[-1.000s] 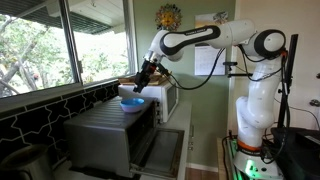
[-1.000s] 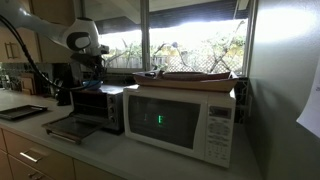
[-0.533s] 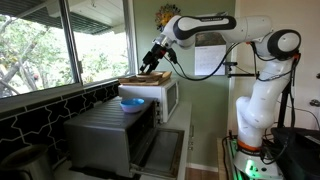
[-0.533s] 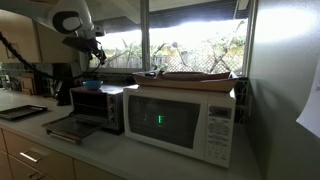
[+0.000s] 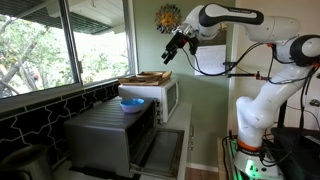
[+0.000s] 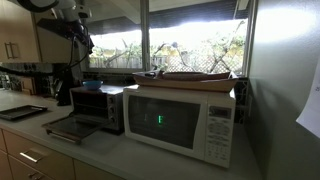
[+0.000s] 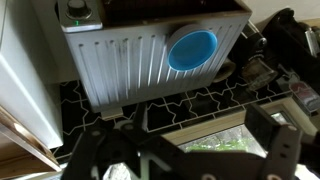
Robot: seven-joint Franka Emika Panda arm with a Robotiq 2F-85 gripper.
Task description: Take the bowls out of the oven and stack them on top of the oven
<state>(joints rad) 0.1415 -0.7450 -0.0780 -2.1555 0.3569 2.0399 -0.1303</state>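
Observation:
A light blue bowl [image 5: 131, 104] sits on top of the grey metal oven [image 5: 105, 135], near its front edge above the door. It also shows as a blue bowl [image 6: 93, 86] on the oven [image 6: 98, 108] in the exterior view from the counter's far end. From the wrist view I look down at a slant on the blue bowl [image 7: 191, 49] and the ribbed oven top [image 7: 130, 55]. My gripper [image 5: 166, 54] hangs high above the front of the oven, well clear of the bowl. The gripper [image 7: 185, 150] is open and empty. The oven door [image 5: 160, 150] lies dropped open.
A white microwave [image 5: 162, 97] stands beside the oven with a wooden tray [image 5: 145, 77] on top. A window and black tiled backsplash [image 5: 40, 112] run behind. A dark flat tray [image 6: 22, 112] lies on the counter. The robot base [image 5: 255, 120] stands across the aisle.
The gripper was down at the blue bowl on the oven top, let it go, opened, and has risen up and away towards the robot base. The bowl stays in place.

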